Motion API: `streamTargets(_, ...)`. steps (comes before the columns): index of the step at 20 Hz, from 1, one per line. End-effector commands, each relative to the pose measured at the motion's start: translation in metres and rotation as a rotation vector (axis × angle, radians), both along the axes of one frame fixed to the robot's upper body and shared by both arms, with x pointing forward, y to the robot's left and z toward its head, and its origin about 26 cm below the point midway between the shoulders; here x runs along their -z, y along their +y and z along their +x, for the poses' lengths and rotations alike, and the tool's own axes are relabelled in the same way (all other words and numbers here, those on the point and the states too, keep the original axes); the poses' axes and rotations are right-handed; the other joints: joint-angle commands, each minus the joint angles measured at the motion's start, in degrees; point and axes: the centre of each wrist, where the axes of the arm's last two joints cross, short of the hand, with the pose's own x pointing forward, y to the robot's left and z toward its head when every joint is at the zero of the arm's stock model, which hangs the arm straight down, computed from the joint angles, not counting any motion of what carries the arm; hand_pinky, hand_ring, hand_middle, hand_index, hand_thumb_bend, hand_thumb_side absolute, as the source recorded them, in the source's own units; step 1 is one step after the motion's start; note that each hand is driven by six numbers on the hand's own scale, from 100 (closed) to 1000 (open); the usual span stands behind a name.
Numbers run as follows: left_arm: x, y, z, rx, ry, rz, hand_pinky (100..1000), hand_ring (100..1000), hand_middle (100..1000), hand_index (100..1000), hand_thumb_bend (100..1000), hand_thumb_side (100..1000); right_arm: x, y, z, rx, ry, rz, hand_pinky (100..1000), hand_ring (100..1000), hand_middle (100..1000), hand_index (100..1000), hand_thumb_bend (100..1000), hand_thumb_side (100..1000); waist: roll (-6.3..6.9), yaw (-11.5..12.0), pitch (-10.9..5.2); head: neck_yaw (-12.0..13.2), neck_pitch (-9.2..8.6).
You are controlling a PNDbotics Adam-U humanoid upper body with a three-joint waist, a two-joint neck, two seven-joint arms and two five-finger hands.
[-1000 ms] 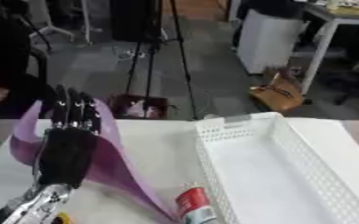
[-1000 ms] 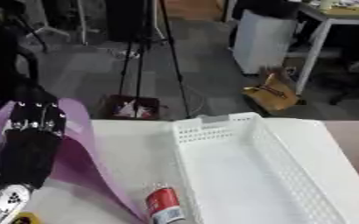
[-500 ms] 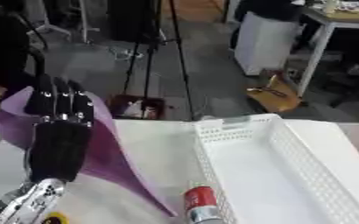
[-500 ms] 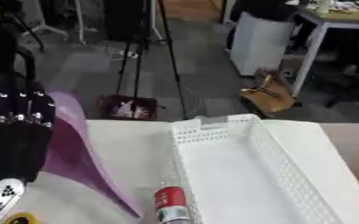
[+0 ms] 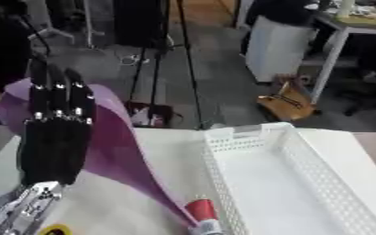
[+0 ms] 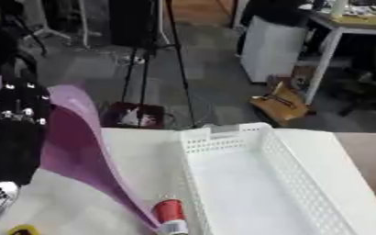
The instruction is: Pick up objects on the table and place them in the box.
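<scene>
At the far left, the robot's left hand (image 5: 56, 137) rises from the lower corner with its back to the camera, black fingers straight, pressed side by side and pointing up, holding a purple sheet by its top. Below its silver wrist, at the bottom edge, a small yellow round thing (image 5: 55, 230) lies on the pale surface (image 5: 163, 151); what it is cannot be told. Behind the hand, to the left of the white box (image 5: 303, 183), the purple sheet (image 5: 115, 137) curves up off the surface, its broad top arching behind the fingertips and its lower end narrowing to a point near the box's left wall. Just beside that point, against the outside of the box's left wall, lies a tube with a red upper part and a white lower part (image 6: 170, 216), cut off by the bottom edge. The box is a perforated white basket with nothing visible inside it, filling the right half of the surface. The right hand shows in neither view.
</scene>
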Motion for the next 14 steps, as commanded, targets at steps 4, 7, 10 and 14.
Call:
streamTargets(4, -0.029, -0.007, -0.019, 0.035, -0.139, 0.049, 801, 692, 616, 584, 464, 333, -0.016, -0.003, -0.002, 0.007, -0.046, -0.046, 594, 560, 533, 593, 100, 469, 0.2, -0.01, -2.02, 0.18, -1.57)
streamTargets(7, -0.037, -0.012, -0.026, 0.057, -0.17, 0.068, 801, 696, 617, 580, 456, 361, -0.017, -0.003, -0.002, 0.008, -0.046, -0.047, 594, 561, 533, 593, 100, 466, 0.3, 0.08, -2.26, 0.24, -1.41)
streamTargets(10, -0.043, -0.016, -0.032, 0.076, -0.192, 0.09, 801, 696, 617, 579, 456, 362, -0.017, -0.003, -0.002, 0.009, -0.045, -0.047, 594, 561, 533, 593, 100, 465, 0.37, 0.17, -2.41, 0.24, -1.27)
streamTargets(14, -0.054, -0.024, -0.043, 0.112, -0.237, 0.122, 795, 697, 610, 577, 442, 387, -0.018, -0.003, -0.002, 0.009, -0.046, -0.048, 594, 560, 533, 593, 100, 461, 0.42, 0.15, -2.78, 0.14, -0.87)
